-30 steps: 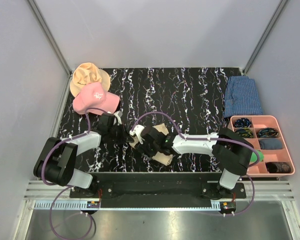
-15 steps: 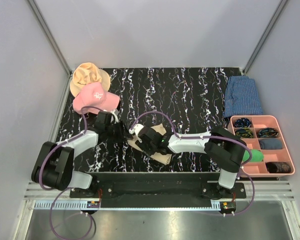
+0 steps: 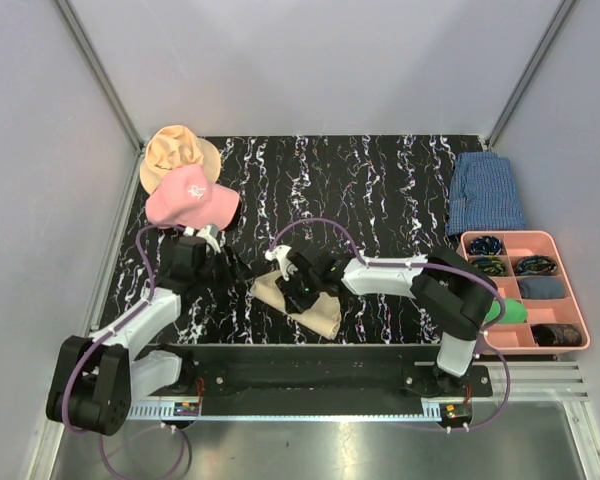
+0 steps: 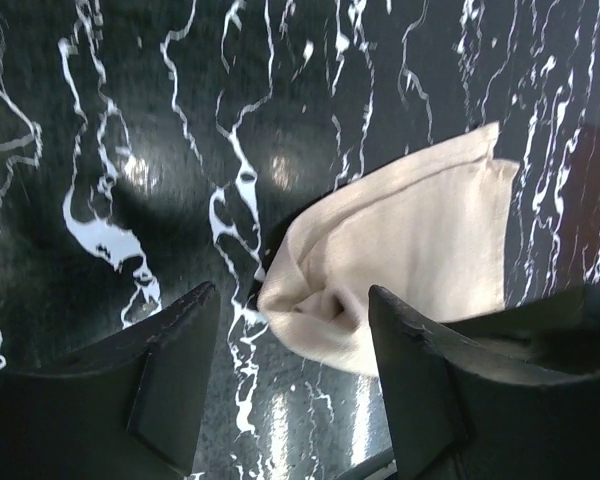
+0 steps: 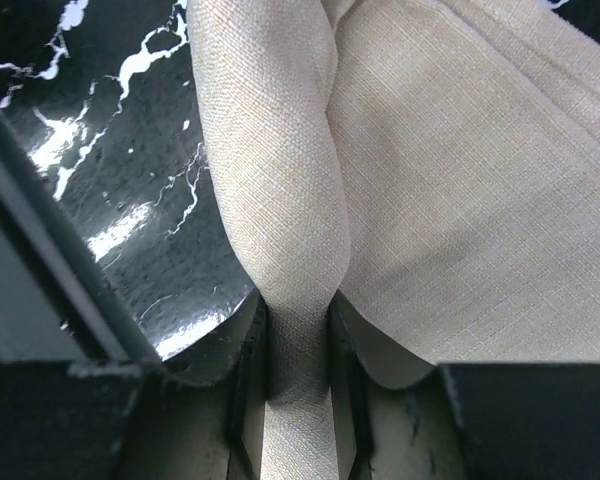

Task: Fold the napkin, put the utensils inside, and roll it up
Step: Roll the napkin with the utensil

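The beige napkin [image 3: 302,303] lies bunched into a thick roll near the front middle of the black marbled table. My right gripper [image 3: 294,288] is over its left part. In the right wrist view the right gripper [image 5: 298,335] is shut on a raised fold of the napkin [image 5: 460,190]. My left gripper [image 3: 242,270] sits just left of the cloth. In the left wrist view the left gripper [image 4: 292,295] is open, and the napkin's rolled end [image 4: 400,250] lies just beyond its fingertips, not gripped. The utensils are hidden.
A pink cap [image 3: 190,197] lies on a tan floppy hat [image 3: 175,150] at the back left. A folded blue checked cloth [image 3: 486,192] lies at the back right. A pink compartment tray [image 3: 520,236] with small items stands at the right edge, and the right arm's elbow is beside it.
My left gripper has opened, let go of the napkin's end and drawn back to the left. My right gripper has closed on a fold of the napkin.
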Tool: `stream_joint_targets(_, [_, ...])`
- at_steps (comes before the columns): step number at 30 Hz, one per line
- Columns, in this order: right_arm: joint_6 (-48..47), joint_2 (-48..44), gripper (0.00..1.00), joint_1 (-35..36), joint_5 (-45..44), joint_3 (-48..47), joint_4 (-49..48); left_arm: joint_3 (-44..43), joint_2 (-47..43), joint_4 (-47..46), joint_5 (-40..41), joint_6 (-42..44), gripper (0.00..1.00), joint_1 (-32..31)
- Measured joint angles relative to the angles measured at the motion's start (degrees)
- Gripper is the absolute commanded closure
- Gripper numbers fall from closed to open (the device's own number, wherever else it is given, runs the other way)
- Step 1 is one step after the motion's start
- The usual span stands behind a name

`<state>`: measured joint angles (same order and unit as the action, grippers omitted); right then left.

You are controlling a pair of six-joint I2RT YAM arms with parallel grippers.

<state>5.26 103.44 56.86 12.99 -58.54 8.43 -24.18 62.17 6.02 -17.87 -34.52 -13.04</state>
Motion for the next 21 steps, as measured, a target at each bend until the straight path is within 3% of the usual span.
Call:
stream_joint_targets(9, [1.0,5.4,0.71,-9.8,22.7,-1.7,-0.1,4.1,0.2,-5.7,-4.5,-0.4,0.37,0.0])
stream_joint_targets(16, [1.3,10.5,0.71,-13.3,34.2,-4.0,-0.1,4.5,3.3,-11.0,-7.8,-1.2,0.38,-0.3])
stream_joint_targets(21, [1.5,11.8,0.71,-13.6,37.2,-4.5,0.0,4.5,7.0,-14.7,-9.4,-1.5,0.52,-0.7])
